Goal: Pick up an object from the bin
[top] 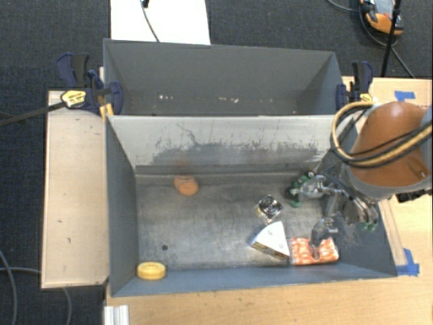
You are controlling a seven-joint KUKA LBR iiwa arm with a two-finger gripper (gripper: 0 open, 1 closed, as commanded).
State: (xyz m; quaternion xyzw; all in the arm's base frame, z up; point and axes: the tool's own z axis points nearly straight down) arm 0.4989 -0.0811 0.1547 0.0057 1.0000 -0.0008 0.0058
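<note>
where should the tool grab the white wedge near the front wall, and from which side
Probably from above, across the slanted sides of the white wedge: it lies flat, and the orange patterned packet crowds its right edge.

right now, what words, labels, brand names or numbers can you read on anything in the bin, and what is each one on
No text in the grey metal bin can be read.
On the red and white patterned flat packet, front right: printed marks, too blurred to read.
On the white triangular wedge, the yellow round disc, the orange-brown round lump and the small shiny metal piece: no lettering shows.
</note>
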